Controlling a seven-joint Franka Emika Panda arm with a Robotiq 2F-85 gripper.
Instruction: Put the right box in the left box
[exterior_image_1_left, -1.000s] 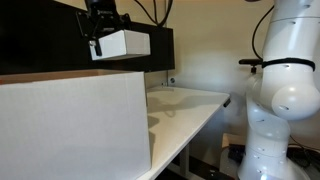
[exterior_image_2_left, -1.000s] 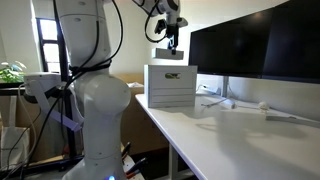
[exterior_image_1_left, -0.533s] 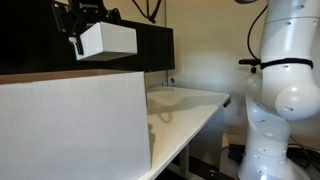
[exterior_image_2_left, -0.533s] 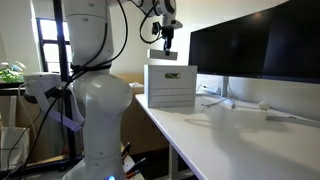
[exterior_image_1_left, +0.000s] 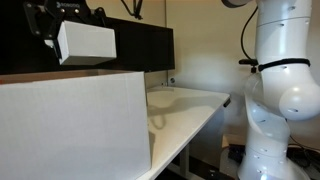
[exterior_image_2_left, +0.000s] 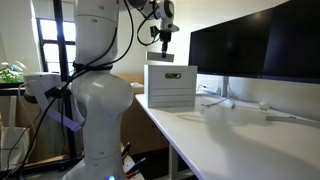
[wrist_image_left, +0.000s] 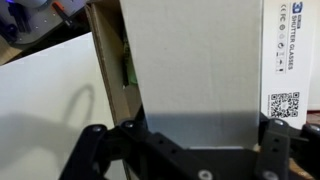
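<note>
The box (exterior_image_1_left: 86, 42), which I hold clamped between the jaws of the gripper (wrist_image_left: 185, 160), has shifted sideways and now hangs above the carton (exterior_image_1_left: 70, 125); I judge that only lowering and release remain. The carton's interior is hidden in the exterior views, and in an exterior view the gripper blurs into the dark monitor (exterior_image_1_left: 145, 45).
</note>
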